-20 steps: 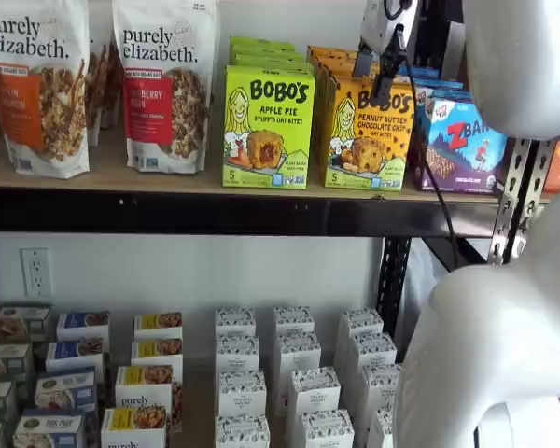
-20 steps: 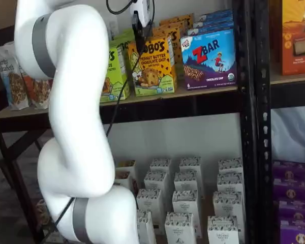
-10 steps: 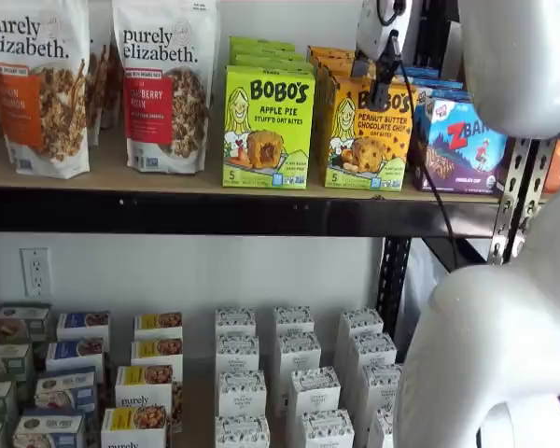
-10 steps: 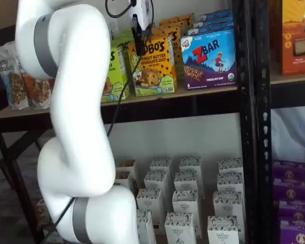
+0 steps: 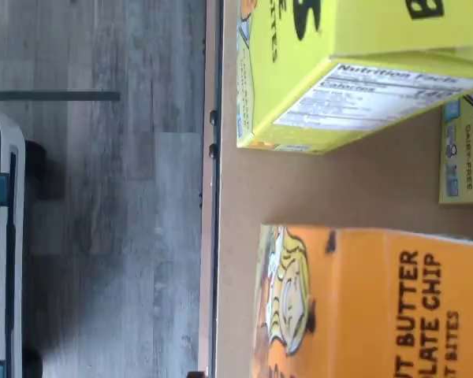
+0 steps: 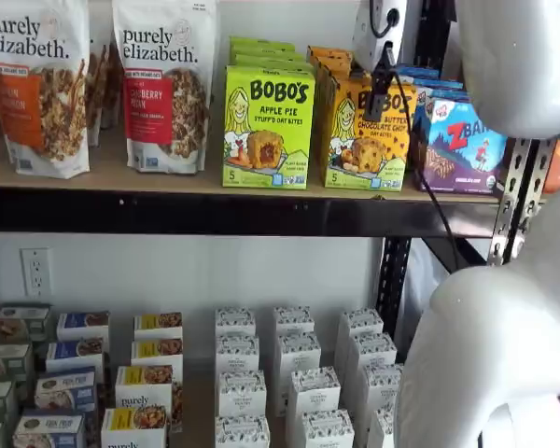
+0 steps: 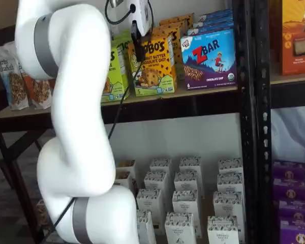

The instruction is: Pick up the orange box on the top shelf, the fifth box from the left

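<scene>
Before the orange box (image 6: 367, 131), the jaws have lowered, spread wide, holding nothing.

Plain white rear wall (image 6: 187, 271) behind the shelving carries a white electrical outlet (image 6: 36, 272) at lower left. Grey wood-plank floor (image 5: 102, 236) is visible in the wrist view. Black perforated metal uprights (image 7: 260, 127) frame the bays. Lighting even.

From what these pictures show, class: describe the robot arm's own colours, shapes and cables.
The arm is glossy white with rounded, bulging segments and grey bands at its joints. The gripper has a white body and black fingers. A black cable hangs beside it.
</scene>
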Motion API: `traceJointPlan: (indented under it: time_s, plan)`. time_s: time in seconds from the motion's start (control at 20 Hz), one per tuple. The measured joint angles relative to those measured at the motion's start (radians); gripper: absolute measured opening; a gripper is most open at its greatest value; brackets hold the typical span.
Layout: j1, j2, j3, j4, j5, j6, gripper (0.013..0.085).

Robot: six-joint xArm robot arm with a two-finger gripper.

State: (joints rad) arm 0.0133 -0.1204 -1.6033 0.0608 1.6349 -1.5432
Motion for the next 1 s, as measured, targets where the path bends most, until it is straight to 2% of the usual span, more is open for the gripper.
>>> traceJointPlan:
  time_s: [0.2, 0.3, 0.35, 0.4, 0.55, 0.7, 1.0]
  plan:
    - [-0.001, -0.008, 0.019, 0.006, -0.020, -0.001, 0.0850]
    - [-0.003, -0.010, 0.024, 0.008, -0.025, -0.002, 0.0770]
    - [-0.003, -0.011, 0.025, 0.008, -0.026, -0.002, 0.0770]
    - [-0.004, -0.011, 0.027, 0.009, -0.028, -0.003, 0.0730]
    - [-0.005, -0.012, 0.028, 0.012, -0.030, -0.004, 0.0690]
    - [-0.007, -0.011, 0.026, 0.017, -0.029, -0.005, 0.0610]
    - [-0.009, -0.010, 0.023, 0.025, -0.028, -0.006, 0.0610]
